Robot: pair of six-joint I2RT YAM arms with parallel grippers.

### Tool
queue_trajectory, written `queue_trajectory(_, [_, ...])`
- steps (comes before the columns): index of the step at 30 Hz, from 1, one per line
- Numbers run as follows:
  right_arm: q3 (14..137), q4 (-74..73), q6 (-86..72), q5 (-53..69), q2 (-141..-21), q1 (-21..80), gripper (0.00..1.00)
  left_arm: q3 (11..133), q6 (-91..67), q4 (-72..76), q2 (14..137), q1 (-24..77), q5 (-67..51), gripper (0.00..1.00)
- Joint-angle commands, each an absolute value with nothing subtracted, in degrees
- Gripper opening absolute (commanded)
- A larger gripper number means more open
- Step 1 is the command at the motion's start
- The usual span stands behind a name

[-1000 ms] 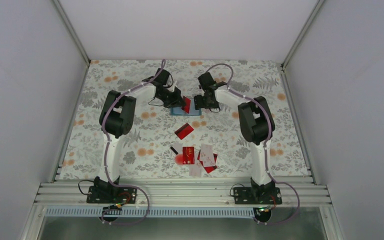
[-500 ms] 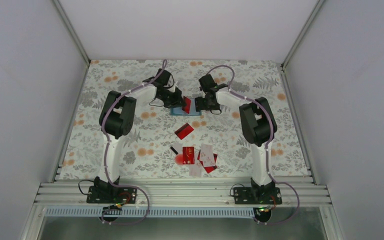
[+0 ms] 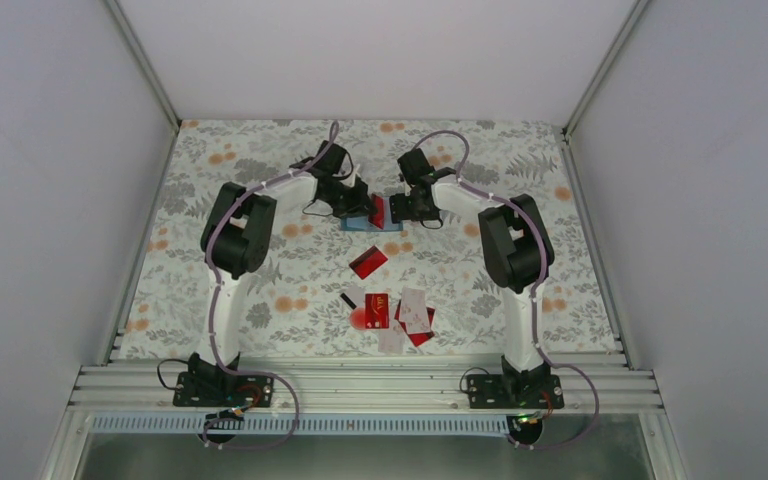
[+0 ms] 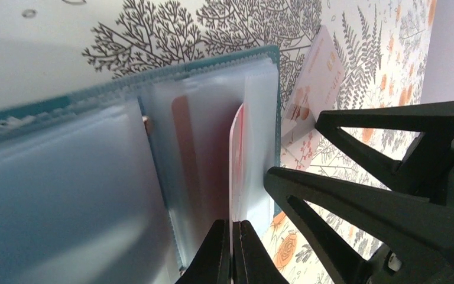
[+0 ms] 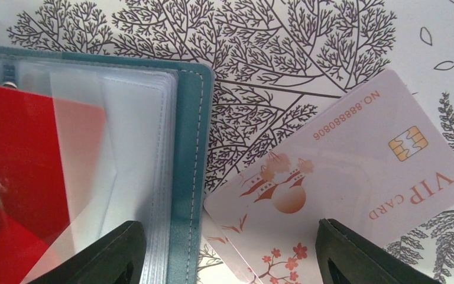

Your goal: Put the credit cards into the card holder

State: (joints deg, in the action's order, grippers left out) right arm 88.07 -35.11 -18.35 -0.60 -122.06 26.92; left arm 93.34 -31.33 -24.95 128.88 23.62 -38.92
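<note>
**Left to right, far centre of the floral table (image 3: pixel 210 300).**

Left gripper (image 4: pixel 232 225) — jaws brought together, clamped on the lower edge of a red card (image 4: pixel 235 160). The card stands on edge and is seen almost edge-on from the left wrist. Its far end lies among the clear plastic sleeves (image 5: pixel 136 136) of the card holder (image 5: pixel 192 148). From the right wrist the red shows partly beneath a translucent leaf. The teal holder lies open and flat on the table, between the two grippers.

Right gripper (image 5: pixel 229 236) — jaws well apart, holding nothing. One finger (image 5: pixel 112 254) hangs over the sleeves at the holder's right edge, the other over a white card (image 5: pixel 354 171) printed "VIP CARD". Whether either finger touches what lies below cannot be told. The white card rests tilted on the table just beside the holder's right edge, with another pale card (image 5: pixel 236 263) partly under it.

Nearer the arm bases, well apart from the holder, lie:
- a second red card (image 3: pixel 368 262)
- a small black piece (image 3: pixel 348 299)
- a round red blob (image 3: pixel 362 320)
- a loose cluster of red and white cards (image 3: pixel 405 318), some overlapping
</note>
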Motion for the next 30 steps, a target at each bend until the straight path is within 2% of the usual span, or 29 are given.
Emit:
queue_trajectory(1, [85.3,-40.9,-17.7,-1.7,-124.7,26.8,0.73,91.5,-33.4,-24.2,129.1,24.3,-38.8,0.02])
queue_trajectory(14, [86.6,-42.2,-17.9,-1.0,-123.1,26.6,0.73,91.3,-35.6,-20.6,130.5,24.2,-40.6,0.03])
queue_trajectory(24, [86.7,-42.0,-19.8,7.0,-117.3,24.0,0.73,91.4,-35.4,-19.5,131.6,24.3,-40.4,0.02])
queue_trajectory(30, [87.0,-41.6,-20.0,6.2,-117.1,22.9,0.66,91.5,-35.2,-19.3,132.0,24.3,-40.0,0.02])
